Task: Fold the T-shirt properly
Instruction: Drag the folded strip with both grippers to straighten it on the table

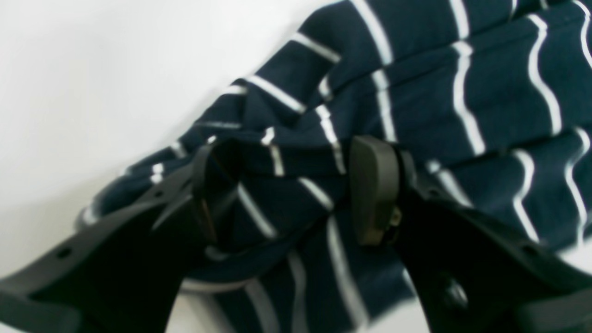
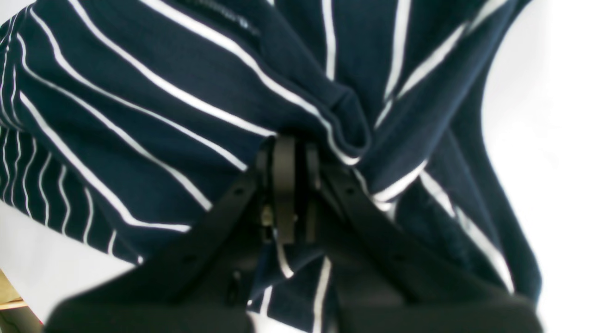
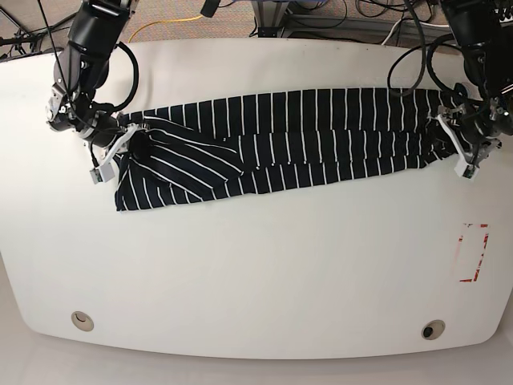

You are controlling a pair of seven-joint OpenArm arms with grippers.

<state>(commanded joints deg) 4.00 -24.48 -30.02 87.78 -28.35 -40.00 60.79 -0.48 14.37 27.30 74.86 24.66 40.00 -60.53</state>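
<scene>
- Across the far half of the white worktop point(image 3: 256, 265) the T-shirt point(image 3: 304, 136) lies stretched as a long band, left to right
- Right claw point(image 2: 289, 157), at the scene's left end, is clenched on a bunched fold of cloth
- Left claw point(image 1: 296, 185), at the scene's right end, stands spread wide, its jaws astride a ridge of fabric without pinching it
- Soft navy knit, thin white stripes, rumpled into folds near both claws
- Near half of the worktop is bare white, with a red-marked patch point(image 3: 473, 253) at right
</scene>
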